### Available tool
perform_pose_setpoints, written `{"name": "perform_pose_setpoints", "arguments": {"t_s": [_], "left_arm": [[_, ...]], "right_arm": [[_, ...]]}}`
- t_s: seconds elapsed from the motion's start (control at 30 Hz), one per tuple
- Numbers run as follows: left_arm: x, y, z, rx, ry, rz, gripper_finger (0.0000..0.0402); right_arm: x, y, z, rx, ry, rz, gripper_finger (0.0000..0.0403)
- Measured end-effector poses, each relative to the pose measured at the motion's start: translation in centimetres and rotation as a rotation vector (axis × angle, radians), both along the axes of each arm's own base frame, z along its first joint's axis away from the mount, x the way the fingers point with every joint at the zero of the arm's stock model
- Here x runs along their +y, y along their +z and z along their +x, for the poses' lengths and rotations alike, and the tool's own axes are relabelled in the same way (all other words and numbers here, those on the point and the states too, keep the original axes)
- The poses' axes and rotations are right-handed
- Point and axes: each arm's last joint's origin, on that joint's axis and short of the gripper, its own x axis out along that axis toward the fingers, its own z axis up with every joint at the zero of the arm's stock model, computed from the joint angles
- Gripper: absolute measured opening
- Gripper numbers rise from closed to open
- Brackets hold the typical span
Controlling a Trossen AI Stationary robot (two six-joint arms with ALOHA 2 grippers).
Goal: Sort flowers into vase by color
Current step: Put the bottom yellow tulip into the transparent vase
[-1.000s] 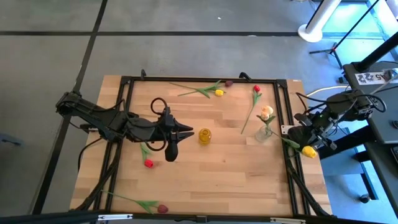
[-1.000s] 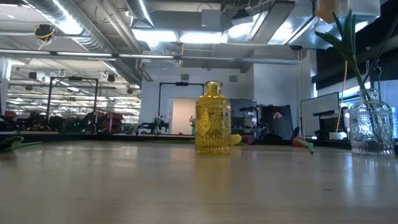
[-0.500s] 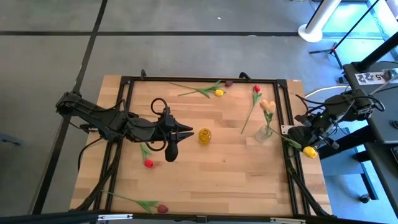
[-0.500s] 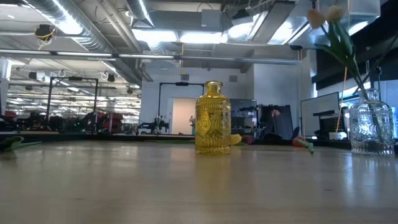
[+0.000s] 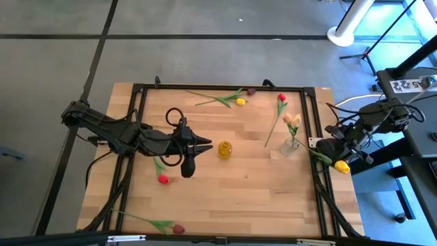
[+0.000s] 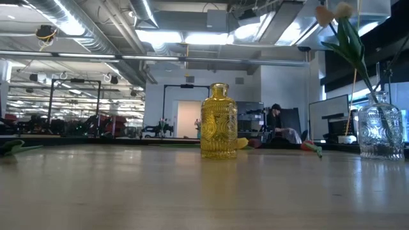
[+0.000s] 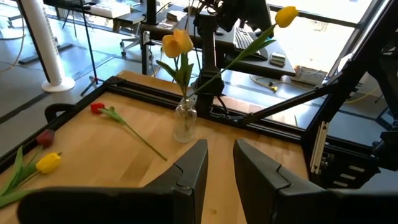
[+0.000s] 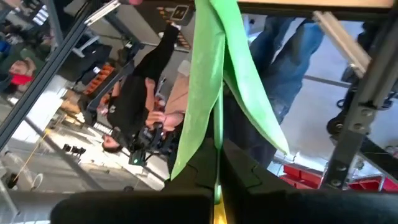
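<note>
A clear glass vase (image 5: pixel 291 145) (image 6: pixel 381 131) (image 7: pixel 185 122) stands near the table's right edge with cream-yellow tulips (image 5: pixel 292 119) leaning in it. A yellow glass vase (image 5: pixel 225 149) (image 6: pixel 219 121) stands mid-table. My right gripper (image 5: pixel 332 153) (image 8: pixel 217 177), just right of the clear vase over the frame rail, is shut on a yellow tulip (image 5: pixel 340 166) (image 7: pixel 286 15). My left gripper (image 5: pixel 207 144) (image 7: pixel 220 163) hangs open left of the yellow vase. Loose tulips lie on the wood: red (image 5: pixel 162 179), maroon (image 5: pixel 178 229), yellow (image 5: pixel 240 102), maroon (image 5: pixel 251 90), red (image 5: pixel 281 98). My right gripper pinches the yellow tulip's green stem (image 8: pixel 217 149) between its two fingers, and a leaf (image 8: pixel 202 81) stands out past the fingertips. The tulip is lifted clear and tilted: its head (image 7: pixel 286 15) is high, and its stem (image 7: pixel 236 59) slants down toward the clear vase.
A black metal frame (image 5: pixel 315 123) runs round the wooden table top. The loose tulips lie along the far edge, near the left arm and at the near edge. Stands and desks fill the room to the right, and a person (image 6: pixel 276 124) sits far behind the table.
The cream-yellow tulips in the clear vase have tipped over from nearly above the vase to a lean toward the table's far edge and have swung a little while settling. Both arms have stayed almost still.
</note>
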Motion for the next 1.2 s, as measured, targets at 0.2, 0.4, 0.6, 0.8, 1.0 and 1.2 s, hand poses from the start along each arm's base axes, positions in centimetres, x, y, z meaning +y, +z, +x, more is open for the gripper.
{"name": "perform_pose_setpoints", "arguments": {"t_s": [0.2,0.4,0.6,0.8,1.0,1.2], "left_arm": [[0.0,0.0,0.0,0.0,0.0,0.0,0.0074],[0.0,0.0,0.0,0.001,-0.001,0.004,0.0074],[0.0,0.0,0.0,0.001,-0.001,0.004,0.0074],[0.0,0.0,0.0,0.001,-0.001,0.004,0.0074],[0.0,0.0,0.0,0.001,-0.001,0.004,0.0074],[-0.01,0.0,0.0,0.001,-0.002,0.004,0.0074]], "right_arm": [[0.01,-0.04,0.03,0.006,0.0,-0.002,0.0005],[0.08,0.08,0.22,-0.002,-0.001,0.002,0.0005],[0.03,-0.28,0.29,0.037,-0.024,-0.028,0.0005],[-0.07,-0.23,0.45,0.018,-0.075,-0.049,0.0005],[-0.08,-0.14,0.82,0.0,-0.119,-0.073,0.0005],[-0.36,-0.83,0.63,0.062,-0.174,-0.14,0.0005]]}}
